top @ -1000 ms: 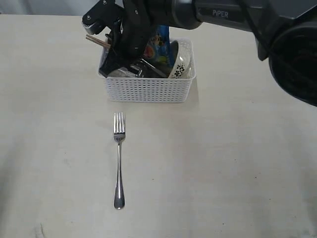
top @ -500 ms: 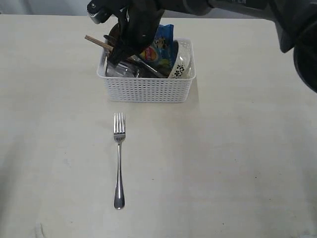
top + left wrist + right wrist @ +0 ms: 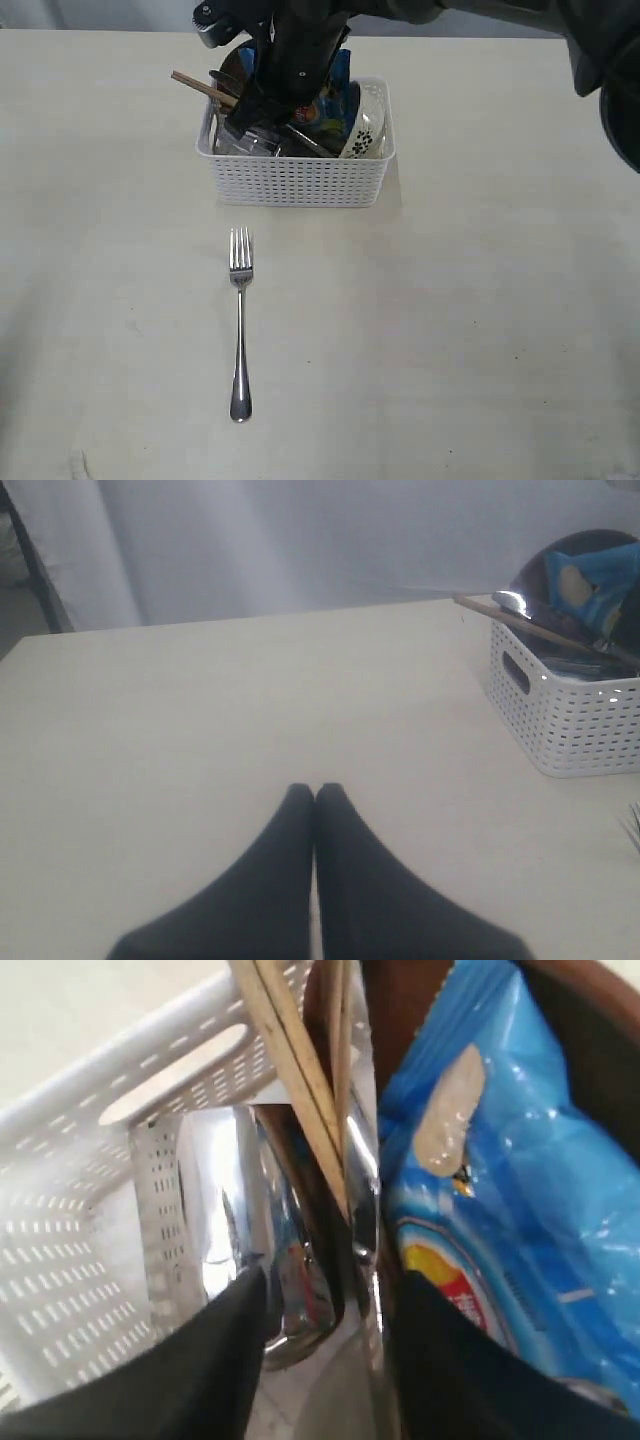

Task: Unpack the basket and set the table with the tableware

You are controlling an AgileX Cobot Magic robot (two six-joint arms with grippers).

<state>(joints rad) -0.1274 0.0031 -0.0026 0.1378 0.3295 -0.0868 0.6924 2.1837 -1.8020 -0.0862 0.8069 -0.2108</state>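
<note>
1. Plainly, the right gripper [image 3: 330, 1360] is down inside the basket [image 3: 300, 180], its jaws standing apart with shiny metal of the steel cup [image 3: 270, 1230] between them. I cannot tell whether either pad touches it.
2. Just ahead of the fingertips, the chopsticks [image 3: 290, 1070] lean across the cup's mouth and out over the basket rim. The blue chip bag [image 3: 500, 1190] crowds against one finger's outer side.
3. Risk: closing here could pinch a chopstick along with the cup wall, or catch the bag, so a lift may drag the wrong item out.
4. Risk: the basket is light and packed tight, so a snagged lift could tip or slide it and shift the bowl [image 3: 366, 125] propped at its far end.
5. Pose: the right arm reaches across and pitches steeply down into the basket's end.
6. Elsewhere, the left gripper [image 3: 316, 800] hovers well above bare table [image 3: 480, 320], fingers pressed together and holding nothing, with the basket well off to its side.
7. One fork [image 3: 240, 320] lies set out, well apart from both tools.
</note>
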